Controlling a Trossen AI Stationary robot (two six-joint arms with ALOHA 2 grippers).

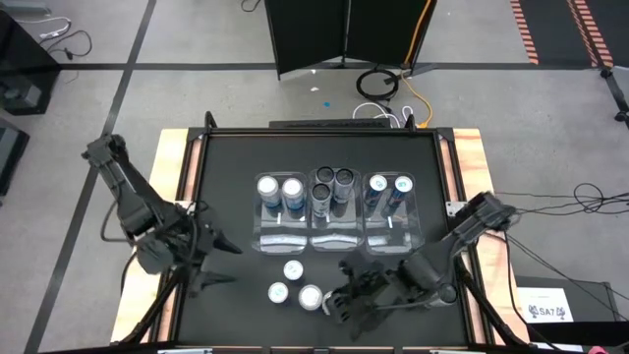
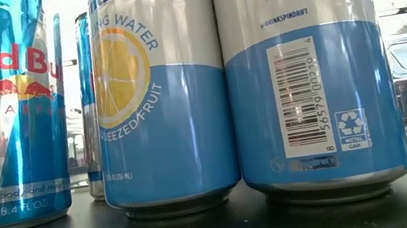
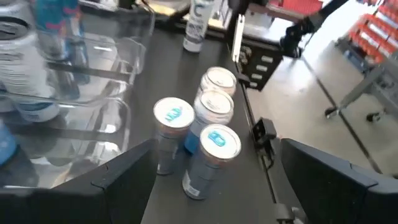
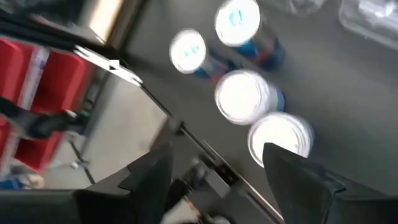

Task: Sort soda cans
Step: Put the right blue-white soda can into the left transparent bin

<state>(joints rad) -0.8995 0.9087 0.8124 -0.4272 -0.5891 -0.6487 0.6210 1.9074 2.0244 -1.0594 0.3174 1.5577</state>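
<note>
On the black tabletop (image 1: 226,197) three clear bins (image 1: 337,211) stand side by side in a row: the left bin holds two silver-topped cans (image 1: 279,189), the middle bin three dark cans (image 1: 333,183), the right bin two teal-marked cans (image 1: 390,185). A cluster of loose cans (image 1: 295,283) stands on the near side of the bins, close together; the high view shows three tops, while both wrist views show four cans (image 3: 202,134) there, two with teal tabs. The right gripper (image 1: 339,300) lies just beside this cluster, its fingers spread, and the right wrist view shows the nearest can (image 4: 280,140) at the edge of one finger, not between them; no can is held. The left gripper (image 1: 224,264) waits well apart on the other side, fingers spread wide and empty. Only the low view reads the labels: a Red Bull can (image 2: 1,115) and two Spindrift cans (image 2: 159,96) touching, blocking sight of part of what is behind.
</note>
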